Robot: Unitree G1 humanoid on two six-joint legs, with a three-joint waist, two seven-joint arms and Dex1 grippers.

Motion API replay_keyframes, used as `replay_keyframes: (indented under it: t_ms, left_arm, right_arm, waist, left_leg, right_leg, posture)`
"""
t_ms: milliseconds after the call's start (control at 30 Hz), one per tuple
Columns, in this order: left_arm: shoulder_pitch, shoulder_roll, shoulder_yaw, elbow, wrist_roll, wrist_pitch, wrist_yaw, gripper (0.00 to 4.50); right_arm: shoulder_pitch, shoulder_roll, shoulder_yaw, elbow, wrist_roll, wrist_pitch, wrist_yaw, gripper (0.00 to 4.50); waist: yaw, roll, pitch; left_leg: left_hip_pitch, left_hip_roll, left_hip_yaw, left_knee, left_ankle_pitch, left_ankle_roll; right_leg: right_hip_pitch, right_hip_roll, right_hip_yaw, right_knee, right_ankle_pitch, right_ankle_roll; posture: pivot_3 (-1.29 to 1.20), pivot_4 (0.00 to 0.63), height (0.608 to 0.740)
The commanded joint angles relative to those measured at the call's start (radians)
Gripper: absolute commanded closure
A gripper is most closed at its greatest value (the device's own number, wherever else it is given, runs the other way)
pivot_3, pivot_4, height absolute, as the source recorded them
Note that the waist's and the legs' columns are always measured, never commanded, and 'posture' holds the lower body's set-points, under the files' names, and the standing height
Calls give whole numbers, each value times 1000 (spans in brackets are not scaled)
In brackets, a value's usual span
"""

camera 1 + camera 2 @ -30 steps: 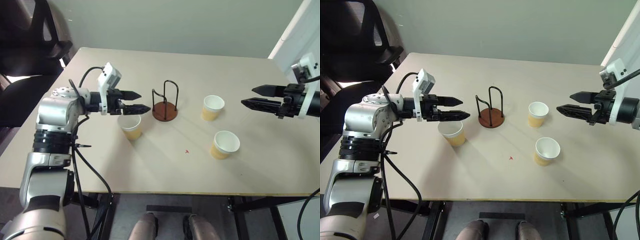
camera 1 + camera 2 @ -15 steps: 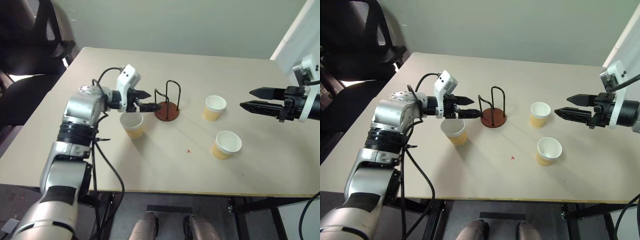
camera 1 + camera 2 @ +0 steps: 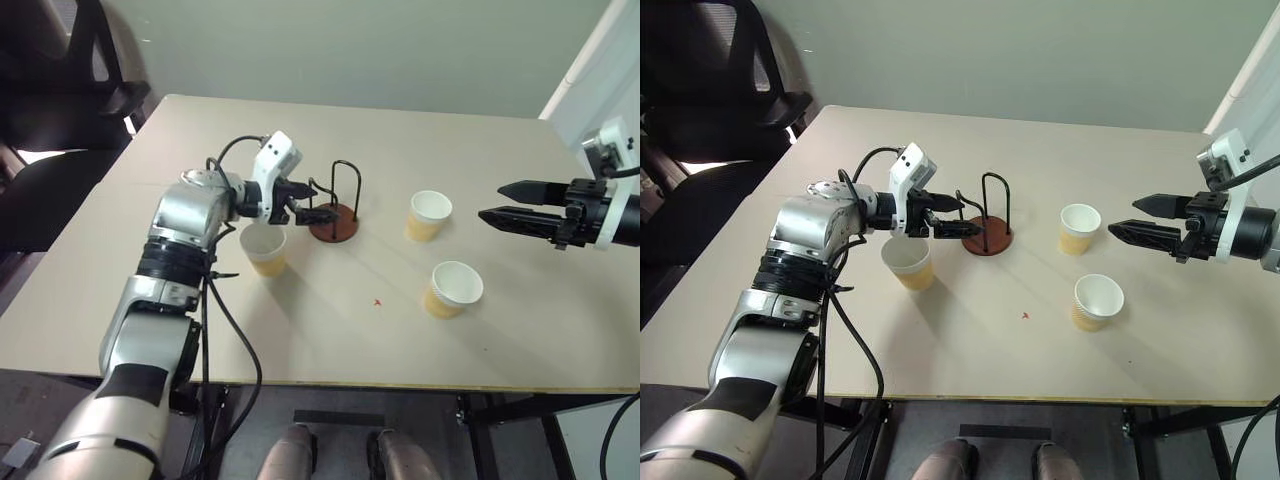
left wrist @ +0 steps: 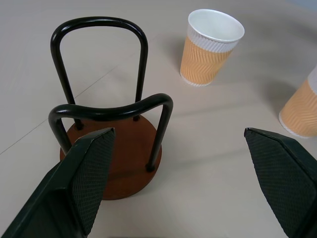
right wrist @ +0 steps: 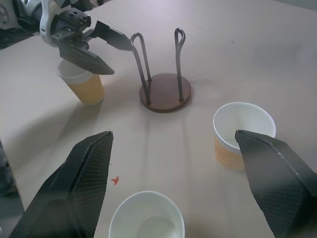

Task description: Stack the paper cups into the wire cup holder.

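Note:
The wire cup holder (image 3: 338, 226), a reddish-brown disc with two black wire loops, stands mid-table with nothing in it. Three tan-yellow paper cups stand upright on the table: one (image 3: 264, 249) left of the holder, one (image 3: 427, 215) to its right, and one (image 3: 451, 289) nearer the front. My left gripper (image 3: 322, 200) hovers open above the table, past the left cup, with its tips at the holder's left side. In the left wrist view the holder (image 4: 111, 163) lies just ahead of the open fingers (image 4: 81, 186). My right gripper (image 3: 490, 201) hangs open and empty right of the two right-hand cups.
The beige table (image 3: 330, 340) has open surface at the front and back. A small red mark (image 3: 375, 300) lies near the middle. A black office chair (image 3: 60, 90) stands off the far left corner.
My left gripper has swung right, from over the left cup to the holder's side, staying open. The right gripper has moved only slightly.

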Motion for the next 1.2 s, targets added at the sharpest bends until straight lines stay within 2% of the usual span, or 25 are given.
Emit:
replay_keyframes:
  t_ms: [33, 467, 833, 933, 1200]
  left_arm:
    - [-9, -21, 1, -20, 16, -14, 35, 0]
    - [-55, -136, 7, 153, 92, -135, 154, 0]
    - [-92, -188, 23, 253, 104, -196, 170, 0]
    - [-98, -201, 28, 276, 109, -218, 186, 593]
    - [-116, -229, 39, 326, 106, -265, 198, 3427]
  right_arm:
    - [-6, -16, -46, -19, 12, -15, -1, 420]
    - [24, -24, -41, -87, 66, 2, 43, 420]
    - [48, -38, -44, -127, 84, -6, 46, 420]
    - [53, -40, -47, -126, 85, -5, 43, 362]
    - [61, -40, -54, -125, 86, -3, 35, 362]
  waist:
    - [0, 0, 0]
    - [2, 0, 0]
    - [3, 0, 0]
    - [4, 0, 0]
    - [4, 0, 0]
  left_leg:
    - [0, 0, 0, 0, 0, 0]
    - [0, 0, 0, 0, 0, 0]
    - [0, -1, 1, 1, 0, 0]
    - [0, -1, 1, 1, 0, 0]
    - [0, -2, 1, 1, 0, 0]
  right_leg:
    - [0, 0, 0, 0, 0, 0]
    - [0, 0, 0, 0, 0, 1]
    - [1, 0, 1, 0, 0, 3]
    - [1, 0, 1, 0, 0, 3]
    - [1, 0, 2, 0, 0, 3]
  posture:
    - [0, 150, 740]
    - [0, 150, 740]
    - [0, 150, 740]
    - [0, 150, 740]
    - [0, 150, 740]
